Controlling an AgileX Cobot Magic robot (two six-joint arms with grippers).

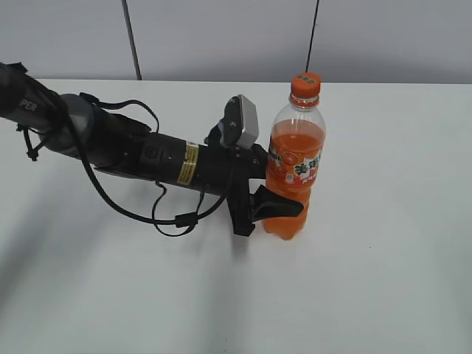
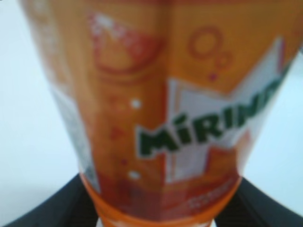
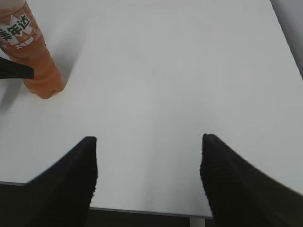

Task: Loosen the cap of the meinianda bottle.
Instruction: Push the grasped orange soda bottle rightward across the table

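I've got the meinianda bottle point(image 1: 295, 173) standing upright on the white desk point(image 1: 383, 280), nearer the near edge than the far one and a bit right of the middle. The cap point(image 1: 305, 81) sits on its neck, orange, ribbed. My left gripper point(image 1: 271, 193) comes in from the left side, arm lying low across the desk, and its jaws are clamped on the bottle's lower body, one black finger point(image 1: 276, 205) curving round the front just under the label. Left wrist view is filled by the label point(image 2: 189, 123), blurred, green lettering on white and orange, with dark finger tips at both bottom corners hugging the bottle. Right gripper point(image 3: 147, 170) is well apart from the bottle, hanging over bare desk near the near edge; jaws apart, nothing between them. In that view the bottle sits at the top left corner with a black finger tip point(image 3: 16, 70) against its side. Right arm not seen in the exterior view.
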